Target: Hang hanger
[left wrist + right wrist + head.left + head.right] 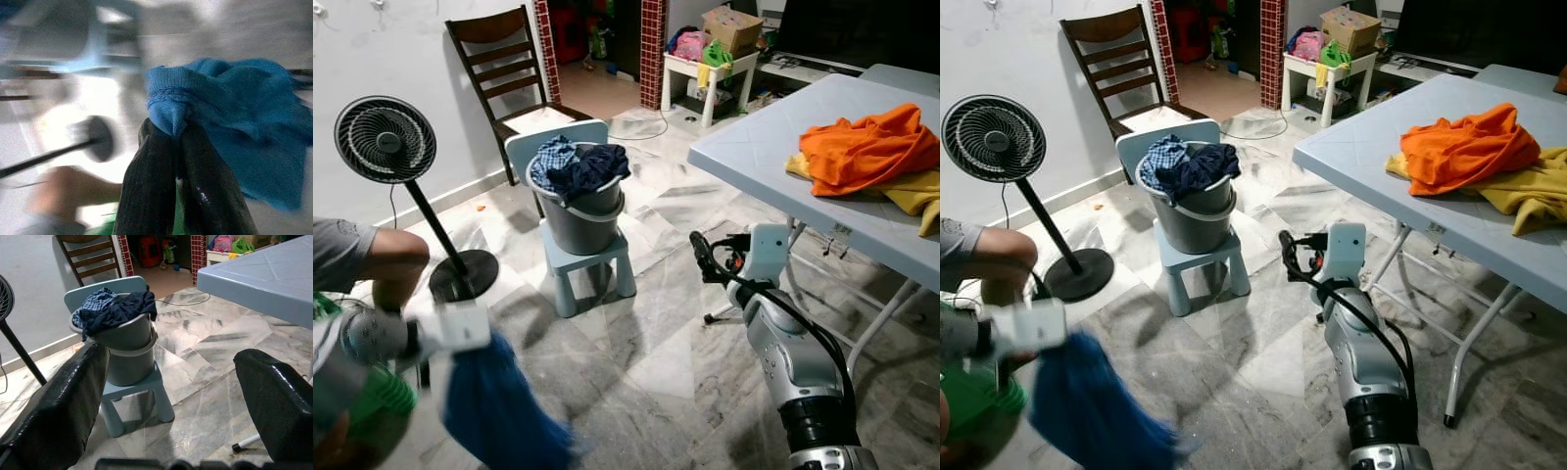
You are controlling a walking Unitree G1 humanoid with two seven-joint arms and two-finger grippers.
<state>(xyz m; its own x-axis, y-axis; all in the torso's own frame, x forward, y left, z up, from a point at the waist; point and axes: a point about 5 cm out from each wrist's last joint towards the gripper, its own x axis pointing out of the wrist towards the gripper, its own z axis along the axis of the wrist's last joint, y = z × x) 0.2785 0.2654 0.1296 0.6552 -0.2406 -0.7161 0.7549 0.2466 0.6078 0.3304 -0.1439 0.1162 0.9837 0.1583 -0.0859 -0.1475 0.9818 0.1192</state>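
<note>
My left gripper [175, 133] is shut on a bunched corner of a blue garment [234, 122]. The garment [499, 411] hangs blurred from that arm's white wrist [460, 325] at the lower left, low over the floor. A person's bare leg in grey shorts is right beside it, and something green [377, 401] lies beneath; I cannot tell what it is. My right gripper [166, 406] is open and holds nothing. It is out in front at mid-height [701, 257] and points toward a grey bucket [582, 211] heaped with dark clothes.
The bucket stands on a pale blue stool [587, 259]. A black standing fan [386, 142] and a wooden chair [504, 69] are along the left wall. At the right, a light blue folding table [773, 147] holds an orange garment [867, 147] and a yellow one [915, 191].
</note>
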